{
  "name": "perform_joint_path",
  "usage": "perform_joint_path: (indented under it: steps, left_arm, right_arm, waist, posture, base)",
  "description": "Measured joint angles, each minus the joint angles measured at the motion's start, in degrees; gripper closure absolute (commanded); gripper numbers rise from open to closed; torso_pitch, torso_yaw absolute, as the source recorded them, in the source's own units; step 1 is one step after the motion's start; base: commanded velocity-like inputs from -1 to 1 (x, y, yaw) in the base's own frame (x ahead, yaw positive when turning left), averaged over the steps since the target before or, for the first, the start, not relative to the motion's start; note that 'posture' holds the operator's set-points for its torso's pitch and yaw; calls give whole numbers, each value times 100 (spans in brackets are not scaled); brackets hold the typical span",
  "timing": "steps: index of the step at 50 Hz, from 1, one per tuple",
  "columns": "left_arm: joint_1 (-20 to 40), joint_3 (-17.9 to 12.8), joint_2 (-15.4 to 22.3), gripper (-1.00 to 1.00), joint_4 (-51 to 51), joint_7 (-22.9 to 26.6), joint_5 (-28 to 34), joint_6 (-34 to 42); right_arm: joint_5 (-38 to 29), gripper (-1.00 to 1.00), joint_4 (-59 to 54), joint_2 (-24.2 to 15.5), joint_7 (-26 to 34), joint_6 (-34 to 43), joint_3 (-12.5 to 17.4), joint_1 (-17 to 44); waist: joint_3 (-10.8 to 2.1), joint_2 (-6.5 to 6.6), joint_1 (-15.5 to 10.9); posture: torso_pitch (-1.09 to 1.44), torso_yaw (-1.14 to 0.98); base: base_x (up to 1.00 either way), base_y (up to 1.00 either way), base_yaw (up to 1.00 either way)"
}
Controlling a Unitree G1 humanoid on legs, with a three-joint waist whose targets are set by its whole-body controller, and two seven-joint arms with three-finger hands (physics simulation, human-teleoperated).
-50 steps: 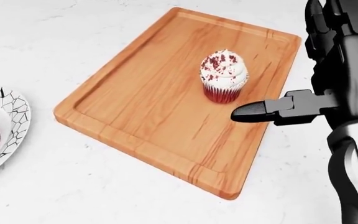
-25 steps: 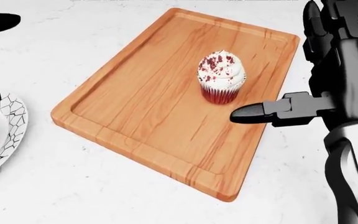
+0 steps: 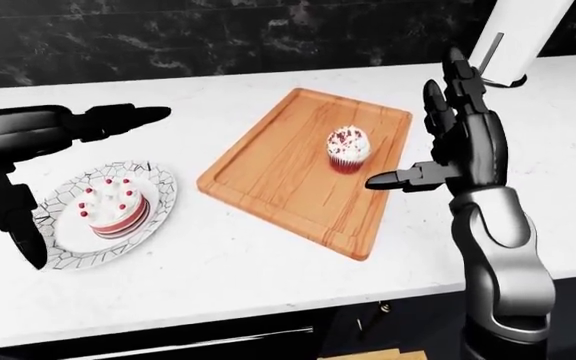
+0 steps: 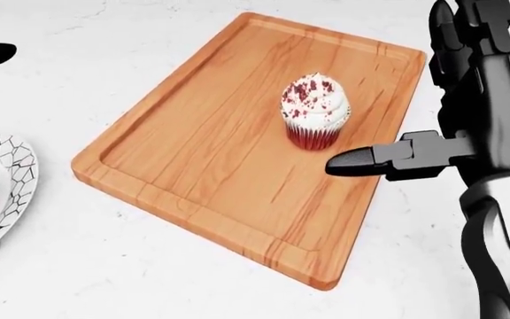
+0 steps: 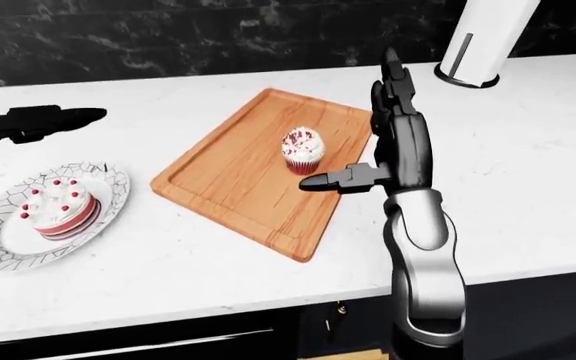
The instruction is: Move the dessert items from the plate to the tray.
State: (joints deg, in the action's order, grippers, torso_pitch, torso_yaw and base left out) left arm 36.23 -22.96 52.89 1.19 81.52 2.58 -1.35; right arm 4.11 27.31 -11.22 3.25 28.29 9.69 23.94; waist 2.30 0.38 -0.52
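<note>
Risk is concentrated at 2 places: beside the cupcake (image 4: 316,110), which is already standing upright on the wooden tray (image 3: 268,172), and around the small layered cake (image 3: 111,207), which is left on the patterned plate (image 3: 158,184) at the left of the white counter (image 3: 218,255).

The right hand (image 3: 446,142) is seen spread wide and empty, its fingers pointing up and its thumb stretched out level toward the cupcake, just beside it but apart from it. If this hand is swung leftward or lowered carelessly, the cupcake could be clipped by the thumb and tipped onto its frosting, or pushed off the tray's rim.

The left hand (image 3: 118,118) is held above the counter at the top left of the left-eye view, close to the plate, with its thumb reaching down by the plate's left edge; its fingers are stretched straight out and nothing is held in them.

By judgement, 1 dessert of 2 is moved, and the cake is the piece that remains. It is wider and softer-looking than the cupcake, with small red toppings on white icing, so a grip closed too hard could crush the sides, while a loose one could let it slip during the carry across the counter. The plate could also be dragged or tilted if the fingers are pressed against its rim. The white cylinder (image 3: 513,45) at the top right is well apart and is unlikely to be struck.
</note>
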Motion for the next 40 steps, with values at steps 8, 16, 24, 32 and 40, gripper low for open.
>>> perform_joint_path:
  steps: [8,16,24,32,40]
  left_arm:
    - [168,206,-170,-91,51,-136,206,-48]
    - [148,250,-333,-89,225,-288,449,-284]
    - [103,313,-435,-78,682,-610,835,-721]
    - [134,365,-470,-67,1075,-923,1146,-1169]
    - [32,338,-448,-60,1317,-1025,1228,-1503]
  right_arm:
    - [1,-100,7,-1,-4,21,-8,20]
    - [-4,-100,56,9,0,12,14,-50]
    - [1,-100,63,15,0,-2,28,-93]
    - [-4,-100,25,20,5,-27,7,-81]
    - [-3,-100,4,13,8,-30,16,-66]
  waist:
    - [-3,0,-5]
    - [-6,0,10]
    - [-8,-14,3]
    - [-26,-13,8]
    - [-31,-6,11]
  posture:
    - [0,0]
    - [0,0]
    - [0,0]
    - [0,0]
    - [0,0]
  base:
    - [0,0,0]
    - [0,0,0]
    - [0,0,0]
    - [0,0,0]
    - [0,0,0]
